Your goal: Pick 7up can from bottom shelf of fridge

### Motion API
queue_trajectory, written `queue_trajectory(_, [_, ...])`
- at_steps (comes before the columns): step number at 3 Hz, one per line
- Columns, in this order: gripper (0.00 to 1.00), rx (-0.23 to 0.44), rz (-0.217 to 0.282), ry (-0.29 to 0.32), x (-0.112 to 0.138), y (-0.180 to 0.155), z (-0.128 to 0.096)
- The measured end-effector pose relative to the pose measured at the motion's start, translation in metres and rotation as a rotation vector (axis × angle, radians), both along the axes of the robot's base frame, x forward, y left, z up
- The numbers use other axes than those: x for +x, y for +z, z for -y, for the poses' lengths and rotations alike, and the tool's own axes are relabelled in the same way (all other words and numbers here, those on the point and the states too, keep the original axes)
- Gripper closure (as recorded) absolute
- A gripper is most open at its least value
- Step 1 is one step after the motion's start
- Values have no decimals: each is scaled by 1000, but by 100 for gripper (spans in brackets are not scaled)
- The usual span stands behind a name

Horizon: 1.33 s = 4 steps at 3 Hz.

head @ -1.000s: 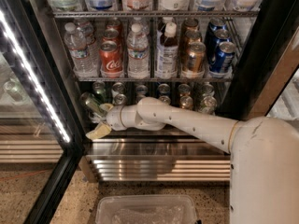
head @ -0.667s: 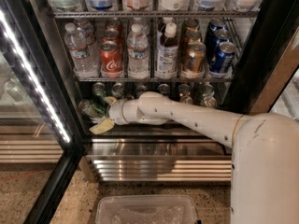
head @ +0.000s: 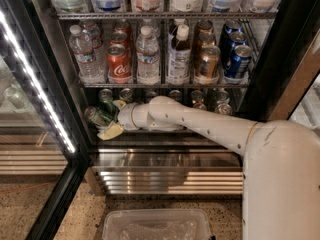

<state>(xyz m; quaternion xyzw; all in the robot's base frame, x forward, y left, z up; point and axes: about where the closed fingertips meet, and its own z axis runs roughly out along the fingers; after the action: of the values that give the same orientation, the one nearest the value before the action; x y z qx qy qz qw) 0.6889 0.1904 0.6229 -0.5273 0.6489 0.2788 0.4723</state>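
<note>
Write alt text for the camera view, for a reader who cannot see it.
The gripper is open at a tilted green 7up can at the left end of the bottom shelf of the fridge. Bottles and cans fill the racks above.

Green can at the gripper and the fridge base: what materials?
Small green 7up drink can, tilted at the gripper low in the black-framed fridge: likely aluminium, glossy, silver top. Ribbed silver base: looks like stainless steel, bright horizontal reflections.
</note>
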Motion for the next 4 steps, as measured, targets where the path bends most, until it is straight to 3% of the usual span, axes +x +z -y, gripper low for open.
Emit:
queue_trajectory(1, [12,49,-29,-4,2,-9,-6])
queue_trajectory(3, [43,75,-57,11,2,-17,-16])
queue_trajectory(4, [26,79,-62,14,2,-15,-18])
